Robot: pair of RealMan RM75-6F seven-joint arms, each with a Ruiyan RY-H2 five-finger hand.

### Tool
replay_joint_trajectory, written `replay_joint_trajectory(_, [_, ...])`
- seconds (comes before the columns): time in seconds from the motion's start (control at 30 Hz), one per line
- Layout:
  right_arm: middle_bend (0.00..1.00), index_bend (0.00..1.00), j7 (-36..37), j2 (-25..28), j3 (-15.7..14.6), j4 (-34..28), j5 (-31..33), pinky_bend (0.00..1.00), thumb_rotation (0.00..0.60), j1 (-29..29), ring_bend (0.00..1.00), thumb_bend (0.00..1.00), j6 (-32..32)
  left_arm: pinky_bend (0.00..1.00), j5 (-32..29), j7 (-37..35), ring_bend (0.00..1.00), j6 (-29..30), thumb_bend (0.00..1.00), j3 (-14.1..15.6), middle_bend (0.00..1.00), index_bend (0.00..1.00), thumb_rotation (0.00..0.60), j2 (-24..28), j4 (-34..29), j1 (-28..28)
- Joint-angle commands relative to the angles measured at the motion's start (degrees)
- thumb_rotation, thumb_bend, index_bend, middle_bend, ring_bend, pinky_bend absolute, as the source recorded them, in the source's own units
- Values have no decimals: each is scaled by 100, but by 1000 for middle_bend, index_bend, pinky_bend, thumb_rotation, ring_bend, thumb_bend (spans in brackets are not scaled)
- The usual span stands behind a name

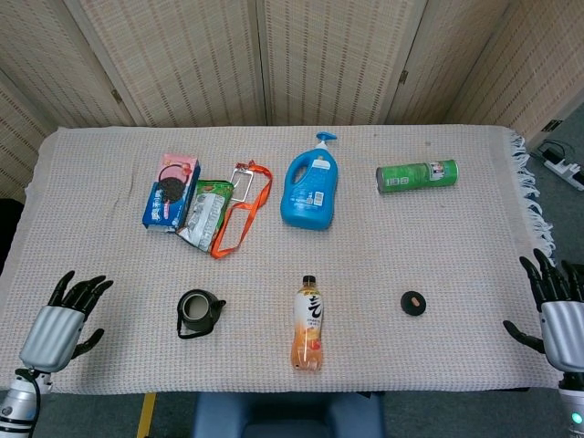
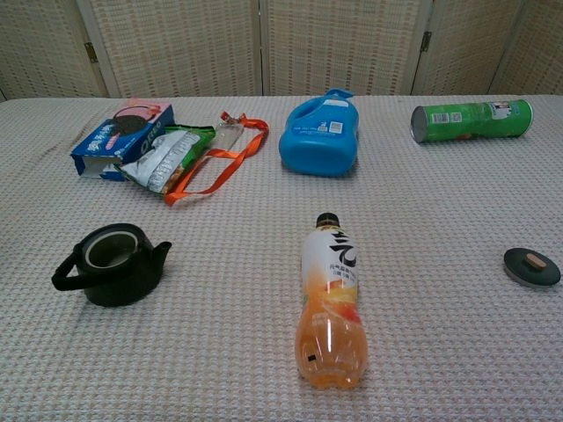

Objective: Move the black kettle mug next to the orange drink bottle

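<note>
While your left hand (image 1: 66, 319) hovers empty, fingers spread, near the table's front-left edge, black kettle mug (image 1: 198, 312) upright, well left of lying orange drink bottle (image 1: 308, 325), right hand (image 1: 558, 310) likewise released.

Left hand (image 1: 66, 321): ribbed silver-grey metal back plate, black fingers (image 1: 84, 292), black thumb. A silver cylindrical wrist section shows below it at the frame corner, with a thin black cable alongside.

Right hand (image 1: 558, 312): same build, a silver-grey ridged back plate with black fingers and thumb (lower part cut by the frame edge). Neither hand appears in the chest view.
</note>
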Motion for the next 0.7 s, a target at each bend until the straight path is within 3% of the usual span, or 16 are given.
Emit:
replay_joint_trajectory(0.03, [38,44,-6,6,6,-14,-11,0,600,2,140,160,7,37,216,-4,158,-165,221,115,116,129,600,-72,34,-139])
replay_joint_trajectory(0.4, [39,46,-21,41,20,-67,-25,0,600,-20,149,160,46,34,672,23,158,-544,209,340,116,127,600,-228,48,-472])
replay_joint_trajectory(0.7, [39,46,-32,40,37,-80,-17,0,600,13,151,160,-7,33,744,53,158,-821,209,335,116,127,600,-524,130,-728])
